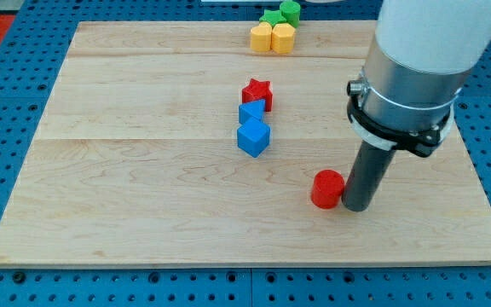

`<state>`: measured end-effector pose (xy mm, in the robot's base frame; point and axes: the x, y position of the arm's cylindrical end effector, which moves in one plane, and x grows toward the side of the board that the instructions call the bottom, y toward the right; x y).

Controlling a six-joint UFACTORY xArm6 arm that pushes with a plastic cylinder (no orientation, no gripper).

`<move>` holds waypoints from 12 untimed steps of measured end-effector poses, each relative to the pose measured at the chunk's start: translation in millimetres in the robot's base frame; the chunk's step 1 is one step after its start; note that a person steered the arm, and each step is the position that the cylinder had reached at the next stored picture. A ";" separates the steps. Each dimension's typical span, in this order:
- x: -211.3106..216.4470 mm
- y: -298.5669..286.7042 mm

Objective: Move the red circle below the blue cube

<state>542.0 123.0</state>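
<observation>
The red circle (326, 188), a short red cylinder, lies on the wooden board (143, 170) right of centre toward the view's bottom. My tip (356, 207) rests right beside it, touching its right side. The blue cube (253, 137) sits near the board's middle, up and to the left of the red circle. A second blue block (251, 111) touches the cube's top side, and a red star (257, 91) sits just above that.
At the board's top edge stand two yellow blocks (262, 37) (283, 38), with a green star (272, 17) and a green block (291, 11) behind them. The arm's wide grey body (416, 68) hangs over the right side of the board.
</observation>
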 end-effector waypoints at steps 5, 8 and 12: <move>-9.4 -54.8; -12.7 -74.0; -25.3 -83.7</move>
<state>516.7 39.3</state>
